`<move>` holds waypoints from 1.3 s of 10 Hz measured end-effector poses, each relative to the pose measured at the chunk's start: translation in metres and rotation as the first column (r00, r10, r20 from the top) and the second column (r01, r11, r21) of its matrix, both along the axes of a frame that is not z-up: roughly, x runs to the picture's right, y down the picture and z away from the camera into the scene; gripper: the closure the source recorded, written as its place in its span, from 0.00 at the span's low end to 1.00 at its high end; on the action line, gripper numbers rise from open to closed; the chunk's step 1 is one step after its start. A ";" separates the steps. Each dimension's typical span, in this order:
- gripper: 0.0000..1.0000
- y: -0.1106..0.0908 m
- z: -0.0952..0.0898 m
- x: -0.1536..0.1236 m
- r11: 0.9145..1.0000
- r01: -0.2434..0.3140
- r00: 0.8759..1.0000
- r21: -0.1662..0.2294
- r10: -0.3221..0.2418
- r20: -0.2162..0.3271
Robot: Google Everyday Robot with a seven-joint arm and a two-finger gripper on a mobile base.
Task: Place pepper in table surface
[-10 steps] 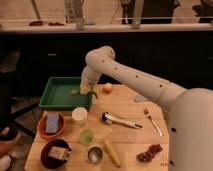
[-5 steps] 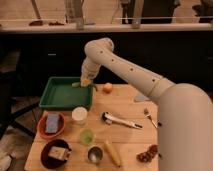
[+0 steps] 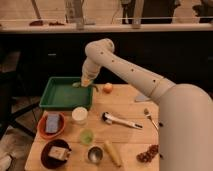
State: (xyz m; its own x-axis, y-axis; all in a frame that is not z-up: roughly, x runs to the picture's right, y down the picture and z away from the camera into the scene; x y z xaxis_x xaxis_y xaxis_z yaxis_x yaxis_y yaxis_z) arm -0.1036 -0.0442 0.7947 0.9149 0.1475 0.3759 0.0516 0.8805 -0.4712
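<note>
Gripper (image 3: pixel 87 82): at the end of the arm, which reaches in from the right and bends down over the far right corner of the green tray (image 3: pixel 59 96). Fingers (image 3: pixel 89 78) point down and are pinched on the pepper (image 3: pixel 77 84).

Pepper: light green and slim, held crosswise at the fingertips. Its shorter end sticks out to the left of the fingers, and a longer dark end shows to their right. It is over the tray rather than over the table surface (image 3: pixel 127 106). Whether it touches the tray's rim cannot be made out.

Layout, taken from the fingers:
- Directly beneath and to the left: the tray, its floor bare where visible.
- Just right: a small orange-red round fruit (image 3: pixel 108 88) on the wood, apart from the tray.
- Nearer the camera, almost straight below: a white cup (image 3: pixel 79 115) just beside the tray's near right corner, then a small translucent green cup (image 3: pixel 86 136), then a metal cup (image 3: pixel 95 154).
- Near and left: a red bowl (image 3: pixel 43 131) holding a blue sponge (image 3: pixel 52 122), and a dark bowl (image 3: pixel 47 159) with a small packet in it.
- Near and right: a white-handled utensil (image 3: pixel 122 122) with a dark head lying flat, a fork (image 3: pixel 149 118), a yellow elongated vegetable (image 3: pixel 113 153), and a dark red grape bunch (image 3: pixel 148 154) at the table's near right edge.
</note>
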 end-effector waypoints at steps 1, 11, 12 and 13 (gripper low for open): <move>1.00 0.000 0.002 0.015 1.000 -0.027 0.999 0.003 0.027 -0.023; 1.00 0.005 0.013 0.117 0.969 -0.247 0.945 0.013 0.244 -0.220; 1.00 0.012 0.014 0.133 0.957 -0.289 0.927 0.012 0.283 -0.246; 1.00 0.017 0.014 0.149 0.945 -0.327 0.910 0.013 0.318 -0.267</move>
